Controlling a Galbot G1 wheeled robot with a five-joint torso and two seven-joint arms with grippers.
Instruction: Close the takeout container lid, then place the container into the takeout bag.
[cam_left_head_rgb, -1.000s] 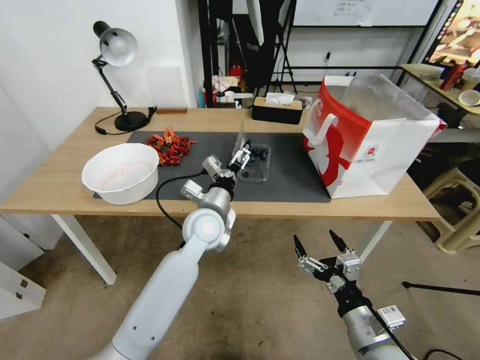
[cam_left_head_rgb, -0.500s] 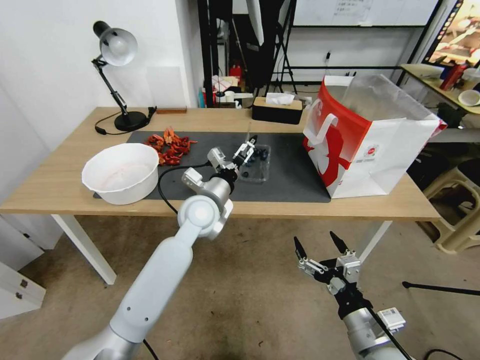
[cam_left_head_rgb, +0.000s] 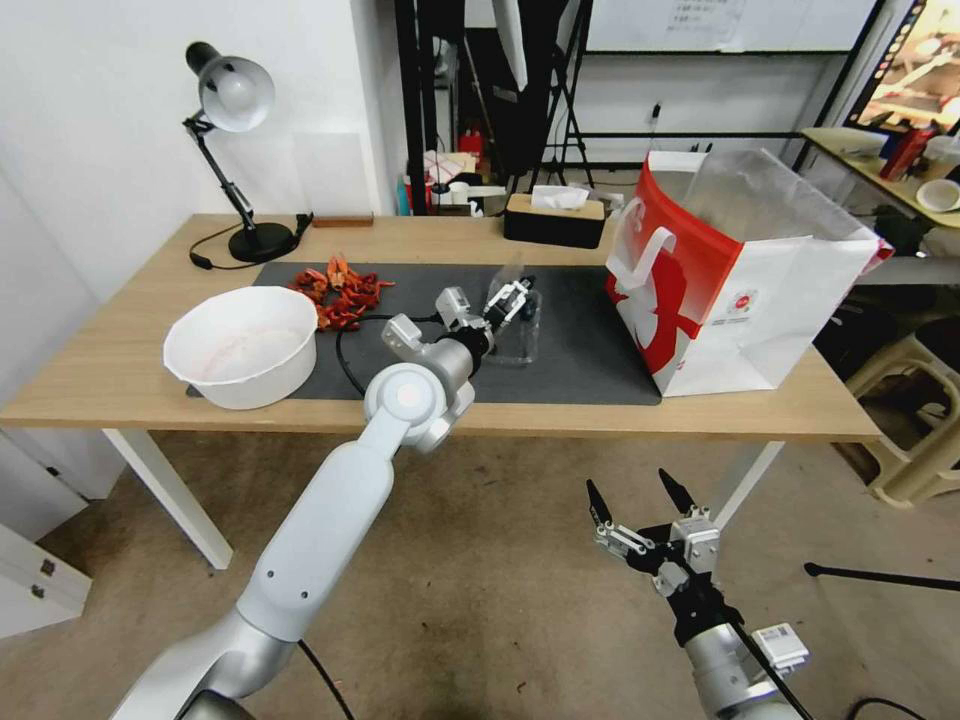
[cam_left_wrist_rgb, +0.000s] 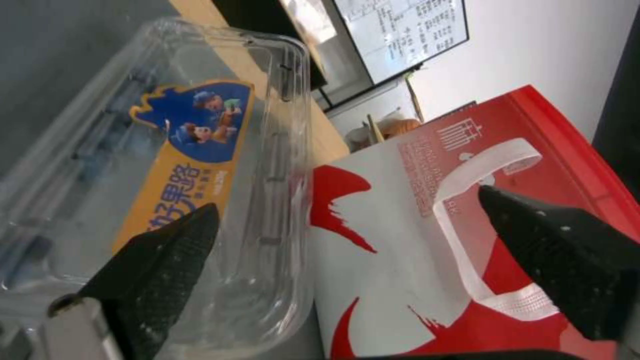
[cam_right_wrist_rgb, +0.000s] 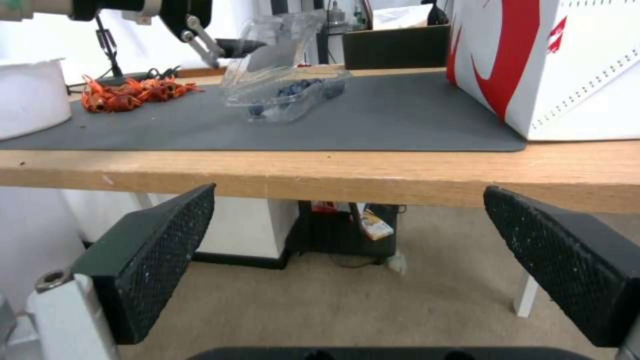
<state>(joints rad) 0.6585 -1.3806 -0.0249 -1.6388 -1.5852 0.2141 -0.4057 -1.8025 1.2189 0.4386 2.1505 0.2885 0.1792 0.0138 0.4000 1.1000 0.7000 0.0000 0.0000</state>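
One open left hand (cam_left_head_rgb: 512, 297) pushes the half-raised lid (cam_left_wrist_rgb: 200, 165); better to press steadily toward three o'clock until it snaps onto the takeout container (cam_left_head_rgb: 515, 335).

You are seeing one takeout container (cam_left_head_rgb: 512, 325), one takeout bag (cam_left_head_rgb: 735, 275), one white bowl (cam_left_head_rgb: 242, 345), one lamp (cam_left_head_rgb: 232, 150), one tissue box (cam_left_head_rgb: 555, 218) and two grippers: left (cam_left_head_rgb: 512, 297), right (cam_left_head_rgb: 638, 495).

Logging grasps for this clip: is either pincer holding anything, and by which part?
Nothing is held. The left pincer is open, pushing the lid of the takeout container. The right pincer hangs open in front of the table.
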